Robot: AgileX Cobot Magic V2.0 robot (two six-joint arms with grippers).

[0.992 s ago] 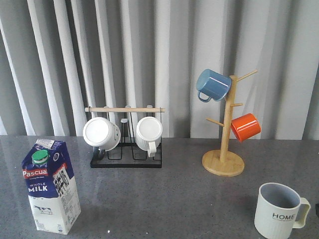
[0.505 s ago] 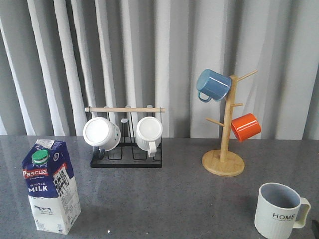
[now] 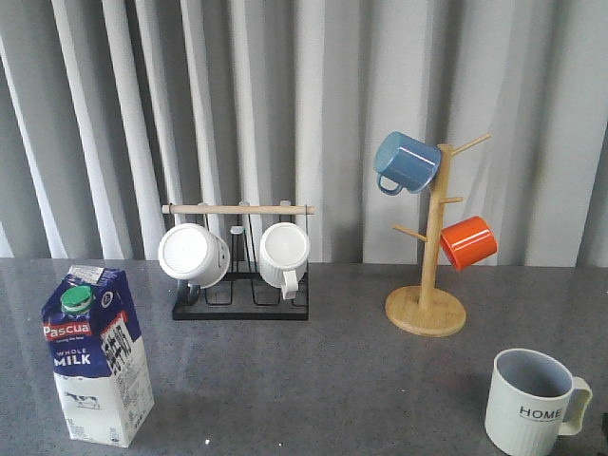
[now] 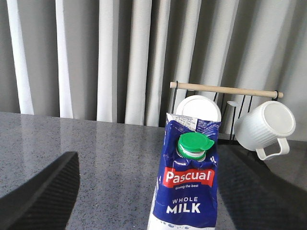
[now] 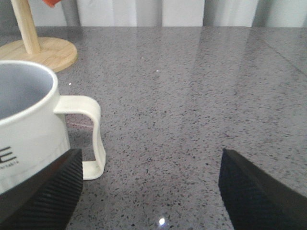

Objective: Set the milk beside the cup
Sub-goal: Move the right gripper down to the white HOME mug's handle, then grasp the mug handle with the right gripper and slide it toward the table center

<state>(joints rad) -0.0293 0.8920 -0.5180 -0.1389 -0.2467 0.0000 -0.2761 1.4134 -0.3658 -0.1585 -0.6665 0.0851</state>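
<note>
- The left gripper (image 4: pixel 146 191) has its fingers (image 4: pixel 43 191) spread wide, one on each side of the milk (image 4: pixel 187 182) in its wrist view, nothing held. They are not touching the carton as far as I can tell.
- The right gripper (image 5: pixel 148 191) also has its fingers (image 5: pixel 254 191) spread wide and empty, beside the handle of the cup (image 5: pixel 29 129).
- The milk (image 3: pixel 97 356) stands upright at the near left of the table (image 3: pixel 313 380); the cup (image 3: pixel 534 401) sits at the near right, well apart from it.
- Risk: the carton is tall and narrow, so a high or off-centre squeeze could tip it or dent its walls; a loose hold could let it slip during the long carry.
- Risk: setting it down too close could knock the cup, which stands near the table's near right edge.
- Risk: the right fingers by the handle crowd the landing spot on that side.
- Room: the near middle of the table lies bare between the two; the black mug rack (image 3: pixel 240 285) and the wooden mug tree (image 3: pixel 427 285) stand farther back, off a straight path.
</note>
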